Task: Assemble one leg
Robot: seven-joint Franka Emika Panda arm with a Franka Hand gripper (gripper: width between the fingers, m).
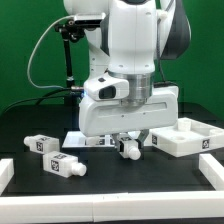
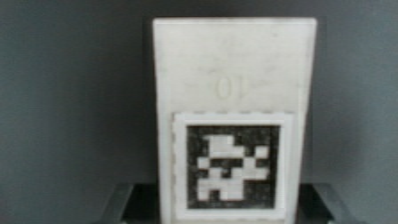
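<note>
Filling the middle of the wrist view, the leg is a white block with a faint embossed mark on its bare upper face and a black-and-white tag sticker on the end nearer the jaws. The dark fingers show dimly on either side of that tagged end, close against it. As far as both views show, the jaws are closed on the leg and pinch it between them.

In the exterior view the gripper points straight down from the bulky white wrist, with the leg showing as a small white stub under the fingertips, low over the black table. Whether it touches the table cannot be told.

Just beside the gripper, on the exterior view's left, a small white piece with a dark tag lies on or near the marker board and is partly hidden. Farther to that side lie two more pegs of the same kind, a second leg and a third leg, both on their sides and well apart from the gripper. The third is nearer the front edge.

On the exterior view's right sits the panel, a white tray with raised rims, near the gripper but not touching it. Behind the arm is a green backdrop.
</note>
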